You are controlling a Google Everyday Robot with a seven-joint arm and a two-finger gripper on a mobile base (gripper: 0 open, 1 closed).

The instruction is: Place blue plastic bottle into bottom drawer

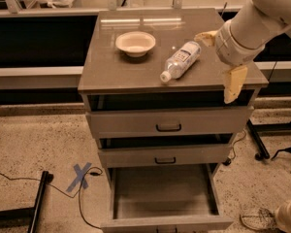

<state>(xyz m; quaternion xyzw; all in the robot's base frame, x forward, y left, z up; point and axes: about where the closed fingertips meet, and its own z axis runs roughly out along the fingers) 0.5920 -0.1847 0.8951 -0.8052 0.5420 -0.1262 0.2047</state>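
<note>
The tool [214,64], fingers seemingly spread apart, hovers just right of the blue plastic bottle [181,60] lying on the table [111,72], above the cabinet top.

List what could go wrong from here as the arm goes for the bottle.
1. The blue plastic bottle lies on its side, cap near the cabinet top's front edge; a nudge from the open gripper, just beside it, might roll it off.
2. The two upper drawers stand ajar above the open bottom drawer, so the arm may clip them.

Cream bowl [135,43] on cabinet top [111,74]; tape cross [81,176] on floor [34,140]
</note>
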